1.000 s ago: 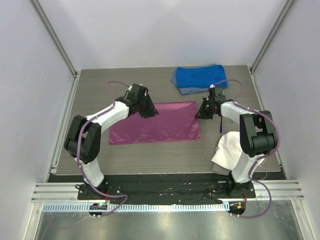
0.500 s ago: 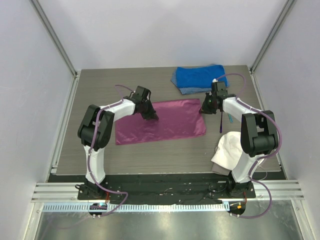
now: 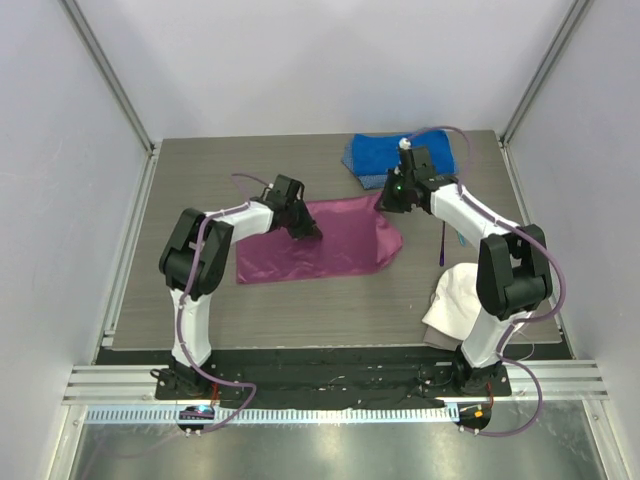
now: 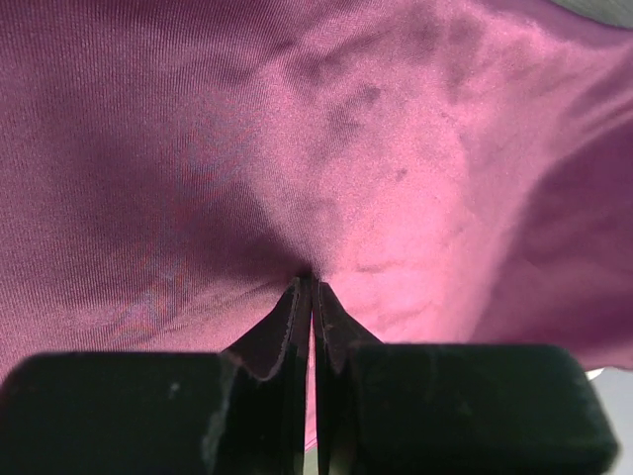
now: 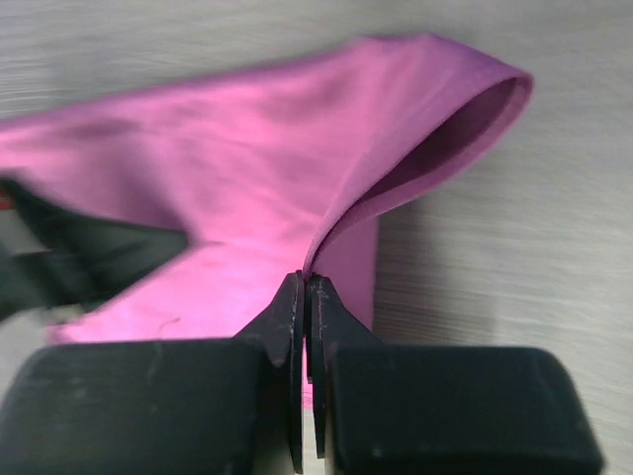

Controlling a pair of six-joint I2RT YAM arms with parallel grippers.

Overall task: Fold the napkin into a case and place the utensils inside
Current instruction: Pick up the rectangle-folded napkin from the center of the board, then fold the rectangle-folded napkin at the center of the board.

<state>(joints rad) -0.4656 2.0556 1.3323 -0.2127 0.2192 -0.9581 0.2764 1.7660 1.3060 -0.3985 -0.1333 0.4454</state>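
The magenta-purple napkin (image 3: 330,242) lies on the grey table (image 3: 250,310), its right part lifted and curling over. My left gripper (image 3: 308,230) is shut on the middle of the napkin; the cloth (image 4: 326,148) fills the left wrist view. My right gripper (image 3: 392,196) is shut on the napkin's upper right corner and holds it raised; the fold (image 5: 425,148) arches above the table in the right wrist view. The spoon (image 3: 441,246) with its dark handle and the teal fork (image 3: 458,238) lie on the table at the right, partly hidden by my right arm.
A thick blue towel (image 3: 385,155) lies at the back, just behind my right gripper. A white cloth (image 3: 462,295) lies at the near right beside the right arm's base. Grey walls close in the table on three sides.
My right gripper has lifted the napkin's right corner and carried it back and to the left. The napkin's right part has folded over. My left gripper has moved slightly right over the middle of the napkin.
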